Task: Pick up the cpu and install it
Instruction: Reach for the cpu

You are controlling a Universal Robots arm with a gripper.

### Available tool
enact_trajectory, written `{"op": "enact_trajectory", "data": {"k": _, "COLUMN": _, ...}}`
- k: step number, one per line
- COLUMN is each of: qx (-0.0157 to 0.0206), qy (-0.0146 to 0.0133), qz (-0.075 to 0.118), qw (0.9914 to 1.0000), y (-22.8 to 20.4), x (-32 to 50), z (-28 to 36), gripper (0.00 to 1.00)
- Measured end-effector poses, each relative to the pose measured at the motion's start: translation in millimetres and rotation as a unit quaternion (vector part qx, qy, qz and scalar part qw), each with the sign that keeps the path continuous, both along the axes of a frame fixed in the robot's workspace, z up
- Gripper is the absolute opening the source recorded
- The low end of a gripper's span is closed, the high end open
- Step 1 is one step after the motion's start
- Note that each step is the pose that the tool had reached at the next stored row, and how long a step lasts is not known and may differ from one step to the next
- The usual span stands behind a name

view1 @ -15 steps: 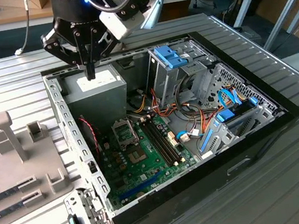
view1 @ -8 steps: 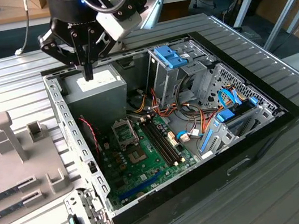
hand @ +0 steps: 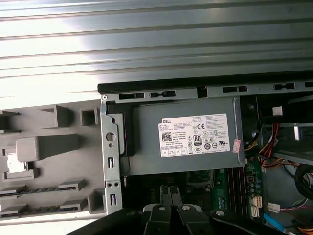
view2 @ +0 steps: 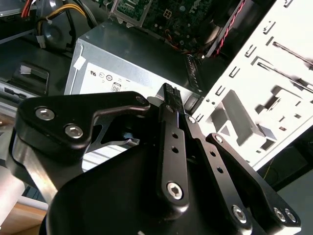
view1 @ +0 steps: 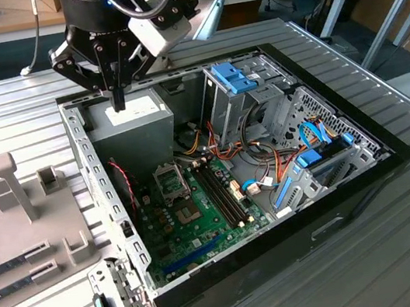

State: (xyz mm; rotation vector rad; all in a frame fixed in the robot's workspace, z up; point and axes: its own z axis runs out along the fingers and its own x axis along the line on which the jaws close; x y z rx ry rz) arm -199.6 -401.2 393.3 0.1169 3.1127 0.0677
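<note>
Ribbed grey metal forms the desk (view1: 407, 230), and on it sits an open computer case (view1: 92, 172), which we take as our landmark. Above the case's rear corner, over the boxy power supply (view1: 134, 130), hangs the gripper (view1: 119, 103). In the second wrist view its fingers (view2: 172, 125) lie pressed together with nothing between them. Just outside the case, along its perforated side wall, lies a grey fixture tray (view1: 44, 228). The cpu (hand: 14, 166) rests in a pocket of that tray, on the side away from the case and well apart from the gripper. Two memory sticks (view1: 4, 272) lie in slots near it, and an upright post (view1: 7, 183) stands between it and the case. Inside the case, the motherboard (view1: 202, 229) carries the socket (view1: 170, 181) just beside the power supply. Its frame looks raised and its bed bare, though we cannot be sure. We judge that the work stands at the very start of the pick-up, since nothing is grasped and the chip sits untouched. As we see it, a grasp calls for carrying the gripper out over the case wall to the tray and parting the fingers enough to straddle the chip. It also means squaring them to the chip's edges, keeping clear of the post, and coming down gently, since so thin a part offers little to hold.
</note>
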Motion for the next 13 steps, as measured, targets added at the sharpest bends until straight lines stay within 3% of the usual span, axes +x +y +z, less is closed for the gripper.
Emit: {"op": "enact_trajectory", "data": {"k": 13, "qx": 0.0000, "qy": 0.0000, "qz": 0.000, "qw": 1.00000, "y": 0.0, "x": -7.9, "z": 0.0, "gripper": 0.11}}
